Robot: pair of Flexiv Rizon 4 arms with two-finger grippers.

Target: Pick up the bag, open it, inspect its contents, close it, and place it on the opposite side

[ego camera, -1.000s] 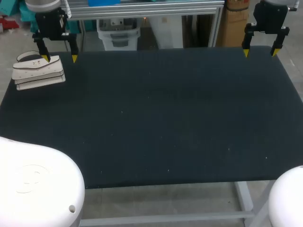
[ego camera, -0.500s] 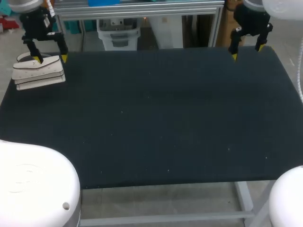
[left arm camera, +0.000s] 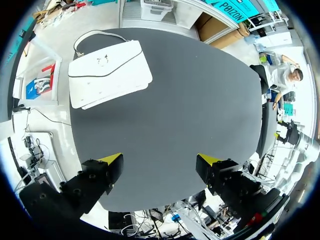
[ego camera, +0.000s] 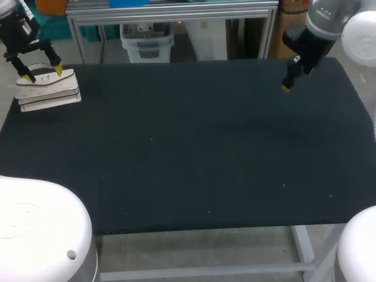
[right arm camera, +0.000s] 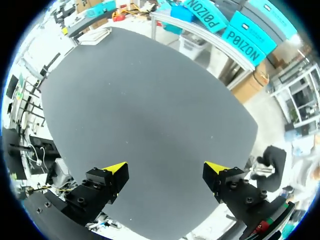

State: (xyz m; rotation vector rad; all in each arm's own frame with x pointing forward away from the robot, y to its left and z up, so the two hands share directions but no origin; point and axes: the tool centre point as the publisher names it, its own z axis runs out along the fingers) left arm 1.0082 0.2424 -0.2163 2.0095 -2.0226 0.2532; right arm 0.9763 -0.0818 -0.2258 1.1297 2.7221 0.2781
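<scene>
Both arms shifted left vs 1 s ago: L gripper (ego camera: 42,73) near flat white leather handbag (ego camera: 48,93), fingers apart; R gripper (right arm camera: 165,170) also apart, above black table (ego camera: 194,147).

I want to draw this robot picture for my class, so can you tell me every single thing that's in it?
bag: one, white with a thin handle, lying flat and closed on the far left corner of the table.
table: one, black top on a grey frame, filling the middle of the head view.
left gripper: one, black with yellow tips, open, up by the bag at the far left corner, nothing between its fingers.
right gripper: one, black with yellow tips, open, over the far right part of the table, holding nothing.
</scene>
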